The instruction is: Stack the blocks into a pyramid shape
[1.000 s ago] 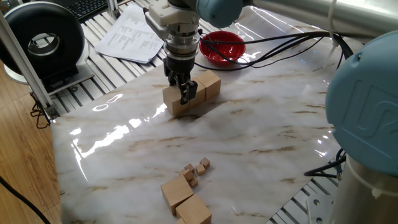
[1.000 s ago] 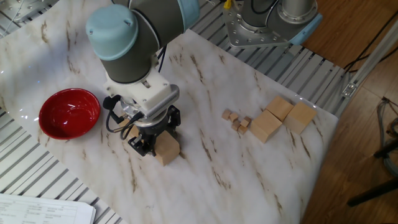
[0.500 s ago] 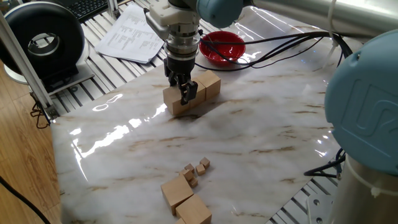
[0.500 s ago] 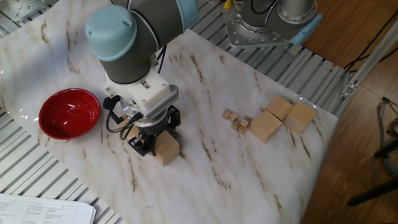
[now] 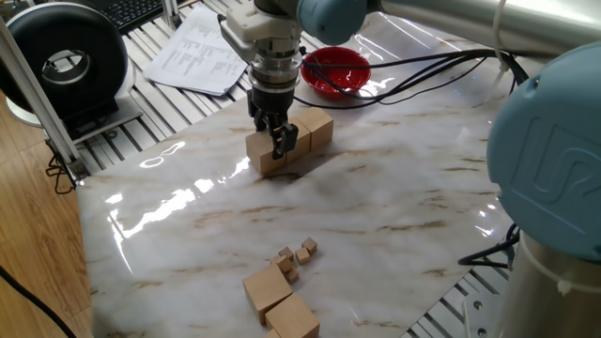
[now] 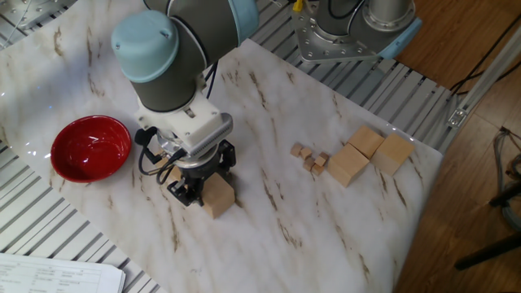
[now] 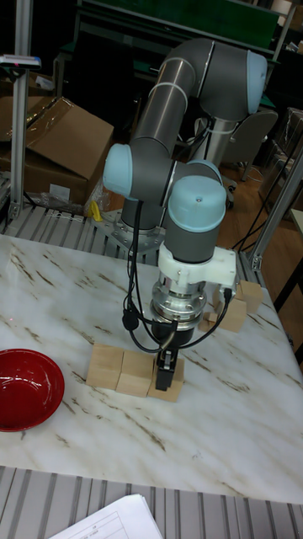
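Three tan blocks lie in a row on the marble table: the near end block (image 5: 266, 158), a middle one (image 5: 300, 137) and a far one (image 5: 320, 126). My gripper (image 5: 270, 137) points straight down over the end block (image 7: 171, 383) (image 6: 219, 195), with its dark fingers (image 7: 163, 371) against that block's sides. The block rests on the table, touching the middle block (image 7: 135, 371). More large blocks (image 6: 348, 165) (image 6: 367, 140) (image 6: 395, 153) lie loose near the table edge. No second layer stands on the row.
A red bowl (image 5: 335, 69) (image 6: 90, 147) stands beyond the row. Several tiny wooden cubes (image 6: 309, 156) (image 5: 296, 256) lie beside the loose blocks (image 5: 267, 288). Papers (image 5: 199, 49) and a black spool (image 5: 64, 66) lie off the table's far side. Cables (image 5: 423, 64) trail from the arm.
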{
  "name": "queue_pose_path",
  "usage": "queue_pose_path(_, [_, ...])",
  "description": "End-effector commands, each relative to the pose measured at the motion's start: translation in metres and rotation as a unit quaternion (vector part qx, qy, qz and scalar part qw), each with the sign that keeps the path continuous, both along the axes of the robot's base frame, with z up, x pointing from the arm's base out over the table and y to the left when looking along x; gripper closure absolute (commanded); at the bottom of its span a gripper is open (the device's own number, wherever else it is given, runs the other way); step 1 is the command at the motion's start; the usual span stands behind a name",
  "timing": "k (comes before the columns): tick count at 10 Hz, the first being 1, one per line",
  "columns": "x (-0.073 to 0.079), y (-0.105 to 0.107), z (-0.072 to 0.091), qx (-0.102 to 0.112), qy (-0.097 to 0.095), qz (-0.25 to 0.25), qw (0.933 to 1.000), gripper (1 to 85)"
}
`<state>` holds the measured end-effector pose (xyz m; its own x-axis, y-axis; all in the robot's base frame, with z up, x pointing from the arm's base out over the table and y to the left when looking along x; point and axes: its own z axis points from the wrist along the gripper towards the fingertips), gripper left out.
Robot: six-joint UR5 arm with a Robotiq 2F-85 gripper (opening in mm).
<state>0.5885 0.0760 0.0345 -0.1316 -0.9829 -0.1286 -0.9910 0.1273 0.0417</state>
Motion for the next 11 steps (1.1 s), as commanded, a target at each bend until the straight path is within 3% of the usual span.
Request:
queue_pose_path(1, [0.0036, 0.0016, -0.0006, 0.006, -0.005, -0.003, 1.0, 84.7])
queue_pose_path(4, [0.006, 0.0004, -0.0009, 0.004, -0.01, 0.005, 0.9999, 83.7])
queue_pose_path(7, [0.0072, 0.0027, -0.0011, 0.009, -0.014, 0.011, 0.9998, 72.3])
queue_pose_path(9, [0.0033, 0.0064, -0.002, 0.02, -0.007, 0.009, 0.9997, 70.3])
queue_pose_path(11, [0.0004, 0.0002, -0.0053, 0.017, -0.006, 0.011, 0.9998, 68.0])
